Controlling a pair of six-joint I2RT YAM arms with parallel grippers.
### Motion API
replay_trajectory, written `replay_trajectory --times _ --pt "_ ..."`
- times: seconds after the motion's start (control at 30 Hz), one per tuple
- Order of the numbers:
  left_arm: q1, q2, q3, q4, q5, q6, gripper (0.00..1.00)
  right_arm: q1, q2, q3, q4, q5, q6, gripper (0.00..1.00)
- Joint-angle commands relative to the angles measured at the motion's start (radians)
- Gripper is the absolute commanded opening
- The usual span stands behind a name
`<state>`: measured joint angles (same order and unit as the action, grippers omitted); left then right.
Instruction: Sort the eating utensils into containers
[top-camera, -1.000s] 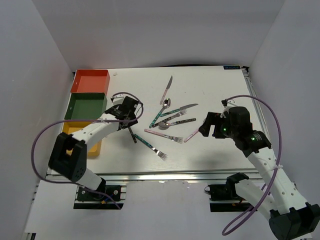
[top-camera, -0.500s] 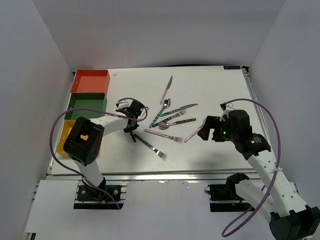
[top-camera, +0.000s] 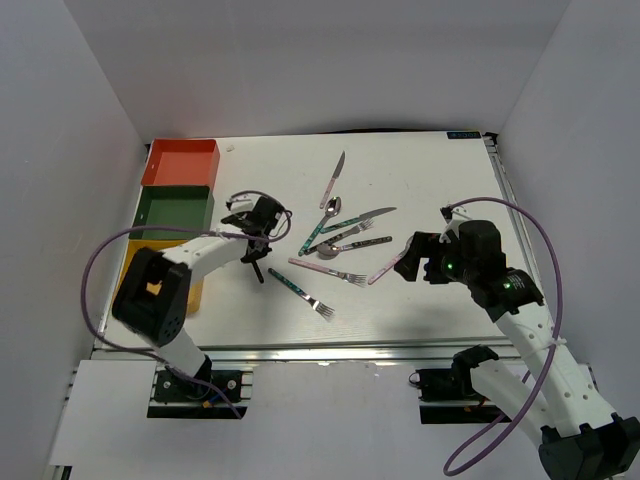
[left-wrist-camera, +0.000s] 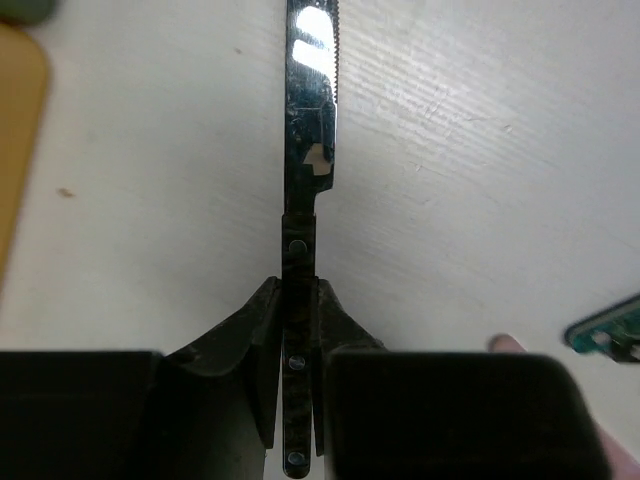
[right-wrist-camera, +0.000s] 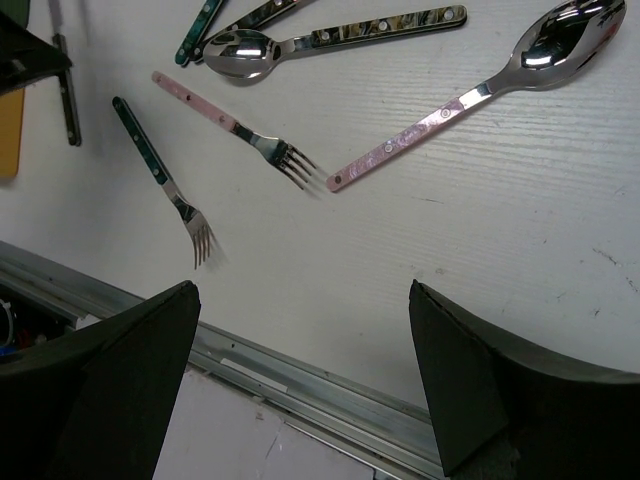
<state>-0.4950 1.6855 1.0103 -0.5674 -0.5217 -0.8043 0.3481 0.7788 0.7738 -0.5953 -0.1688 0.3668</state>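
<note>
Through the top camera, we judge the sorting to be near its start. The orange-red bin (top-camera: 180, 162) and the dark green bin (top-camera: 174, 211) show no utensil inside. The yellow bin (top-camera: 135, 262) is partly hidden under the left arm, so for it we cannot tell. Most of the utensils (top-camera: 340, 240) lie loose in the middle of the table (top-camera: 440, 180). The left gripper (top-camera: 255, 225) carries one dark-handled knife (top-camera: 263, 270) just to the right of the green bin, with the left arm and its cable partly between it and the bin walls. The right gripper (top-camera: 415, 255) hovers at the right end of the pile, well apart from the right table edge.

In the left wrist view, the left gripper (left-wrist-camera: 298, 300) is closed tight on the knife (left-wrist-camera: 310, 60) by its handle. The blade points forward over the table, and a corner of the yellow bin (left-wrist-camera: 15, 150) shows at the left.

In the right wrist view, the right gripper (right-wrist-camera: 302, 300) has its jaws wide apart, with nothing between them. Under it lie a pink spoon (right-wrist-camera: 450, 105), a pink fork (right-wrist-camera: 235, 125) and a teal fork (right-wrist-camera: 160, 175). The metal rail (right-wrist-camera: 250, 365) of the near edge runs close to the teal fork, so we see little room on that side.
</note>
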Motion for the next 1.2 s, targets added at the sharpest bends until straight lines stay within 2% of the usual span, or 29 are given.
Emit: replay_trajectory --times 0.0,0.23,0.33,0.47,0.57,0.67,0.97,1.17 --pt "-0.004 -0.213 0.093 -0.117 -0.109 0.016 0.00 -0.001 -0.004 0.001 0.049 -0.029 0.001 0.89" --pt "0.012 -0.421 0.102 -0.282 -0.215 -0.024 0.00 0.000 0.014 -0.004 0.068 -0.051 0.003 0.89" --pt "0.099 -0.503 0.061 -0.324 -0.204 0.000 0.00 0.000 0.020 0.001 0.068 -0.058 0.000 0.89" --pt "0.342 -0.578 -0.010 -0.322 -0.130 0.118 0.00 0.002 0.028 0.002 0.074 -0.075 -0.002 0.89" --pt "0.445 -0.581 -0.036 -0.336 -0.141 0.166 0.00 0.002 0.040 0.004 0.087 -0.095 -0.003 0.89" --pt "0.542 -0.581 -0.081 -0.287 -0.080 0.197 0.00 0.003 0.059 0.005 0.107 -0.115 -0.006 0.89" --pt "0.673 -0.489 -0.052 -0.213 -0.023 0.306 0.00 0.026 0.103 0.007 0.149 -0.144 0.009 0.89" --pt "0.704 -0.428 -0.102 -0.147 0.063 0.320 0.00 0.043 0.128 0.018 0.157 -0.136 0.015 0.89"
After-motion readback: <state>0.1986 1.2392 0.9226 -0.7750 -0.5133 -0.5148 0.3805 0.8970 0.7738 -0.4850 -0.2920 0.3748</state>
